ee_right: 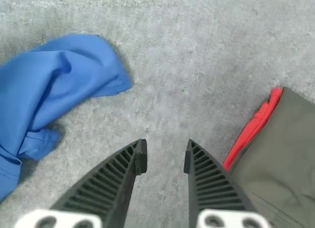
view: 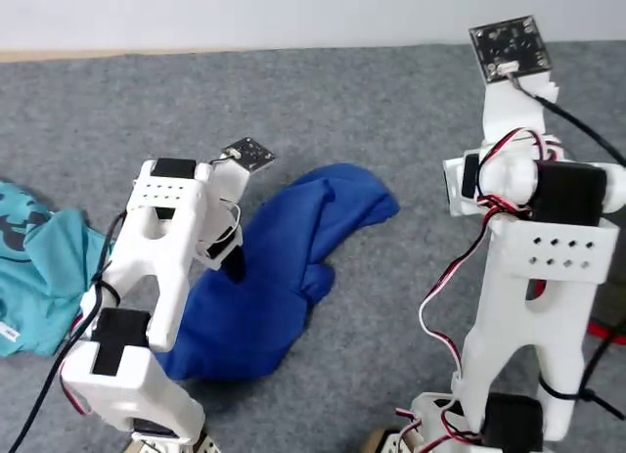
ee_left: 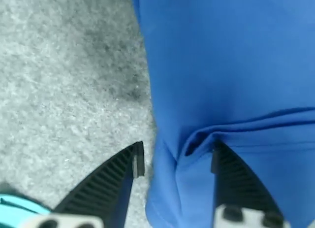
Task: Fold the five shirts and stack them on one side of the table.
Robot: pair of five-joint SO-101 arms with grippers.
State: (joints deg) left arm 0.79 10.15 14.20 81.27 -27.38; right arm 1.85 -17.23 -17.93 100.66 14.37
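Observation:
A crumpled blue shirt (view: pixel 284 277) lies on the grey carpet in the middle of the table. My left gripper (ee_left: pixel 178 151) is open and low over its left edge: one finger (ee_left: pixel 123 174) stands over bare carpet, the other (ee_left: pixel 231 174) over the blue shirt (ee_left: pixel 231 65), with a fold of cloth between them. In the high view that gripper (view: pixel 233 262) sits at the shirt's left side. My right gripper (ee_right: pixel 165 151) hangs open above bare carpet with nothing between its fingers, the blue shirt (ee_right: pixel 49 90) off to one side of it.
A teal shirt (view: pixel 39 277) lies bunched at the table's left edge. A red shirt (ee_right: pixel 253 127) and an olive shirt (ee_right: pixel 285 154) lie together near the right gripper. The right arm (view: pixel 533 238) stands tall at the right. Bare carpet stretches across the back.

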